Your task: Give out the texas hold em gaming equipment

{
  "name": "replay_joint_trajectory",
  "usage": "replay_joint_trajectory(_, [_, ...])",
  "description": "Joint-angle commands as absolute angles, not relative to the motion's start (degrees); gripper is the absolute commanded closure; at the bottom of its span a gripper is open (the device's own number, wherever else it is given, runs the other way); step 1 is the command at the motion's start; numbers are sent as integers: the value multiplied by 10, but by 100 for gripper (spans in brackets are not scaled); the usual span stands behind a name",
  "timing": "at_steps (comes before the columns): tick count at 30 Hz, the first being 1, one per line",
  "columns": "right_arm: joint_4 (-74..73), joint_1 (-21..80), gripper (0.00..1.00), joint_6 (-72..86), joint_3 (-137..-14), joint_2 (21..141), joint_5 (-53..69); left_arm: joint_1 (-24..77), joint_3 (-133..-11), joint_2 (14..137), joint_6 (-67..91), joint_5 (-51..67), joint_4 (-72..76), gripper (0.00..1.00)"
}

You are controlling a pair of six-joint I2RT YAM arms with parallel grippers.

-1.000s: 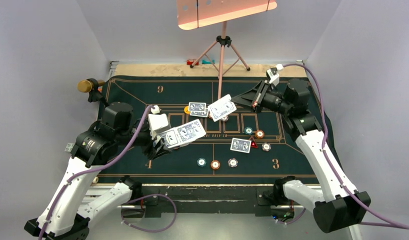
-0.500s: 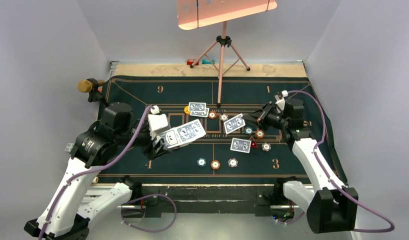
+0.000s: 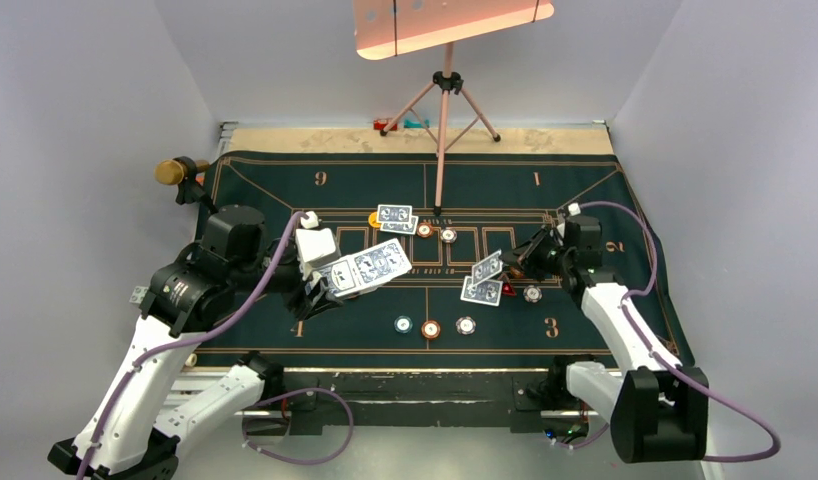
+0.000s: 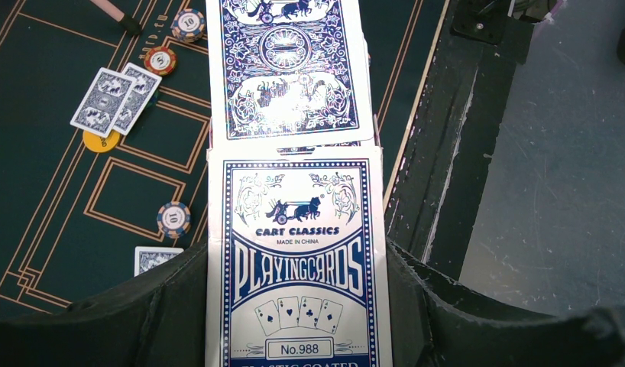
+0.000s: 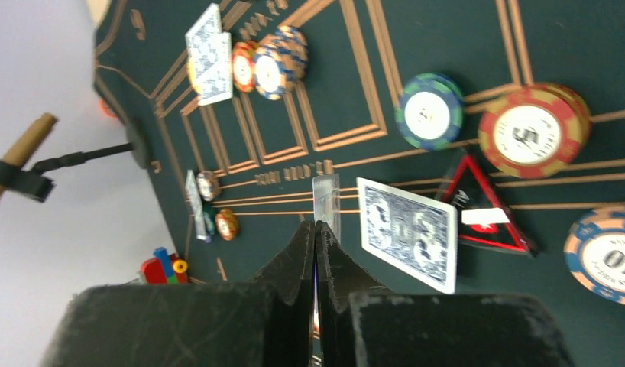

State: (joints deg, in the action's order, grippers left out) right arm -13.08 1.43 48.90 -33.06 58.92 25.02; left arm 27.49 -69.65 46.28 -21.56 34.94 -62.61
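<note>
Gripping the card box (image 3: 363, 268) with my left claw (image 3: 323, 285) pressed onto its sides, several cards (image 4: 288, 69) poking out its end, above the left of the green felt surface (image 3: 265, 190). Far centre, two overlapping cards (image 3: 395, 216) cover part of a yellow disc (image 3: 374, 219). Near row: teal chip (image 3: 403, 324), orange-brown chip (image 3: 431, 328), white chip (image 3: 466, 325). My right claw (image 3: 509, 268) pinches a tilted single card (image 3: 487, 266) over a flat card (image 3: 480, 292) beside the red triangular marker (image 3: 507, 291).
</note>
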Motion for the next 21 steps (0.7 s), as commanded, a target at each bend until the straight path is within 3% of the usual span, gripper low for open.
replay_joint_trajectory(1, [-127, 11, 100, 467, -298, 600, 207, 272, -715, 460, -211, 365, -608, 100])
replay_joint_trajectory(9, [-133, 11, 100, 451, -284, 658, 187, 272, -722, 464, -210, 368, -610, 100])
replay_joint_trajectory(16, [-253, 11, 100, 399, -335, 658, 115, 272, -721, 466, -210, 368, -607, 100])
replay_joint_trajectory(17, [-263, 11, 97, 395, -340, 652, 110, 272, -721, 466, -210, 368, -607, 100])
replay_joint_trajectory(21, [-305, 11, 69, 375, -362, 646, 110, 271, -722, 467, -210, 368, -607, 100])
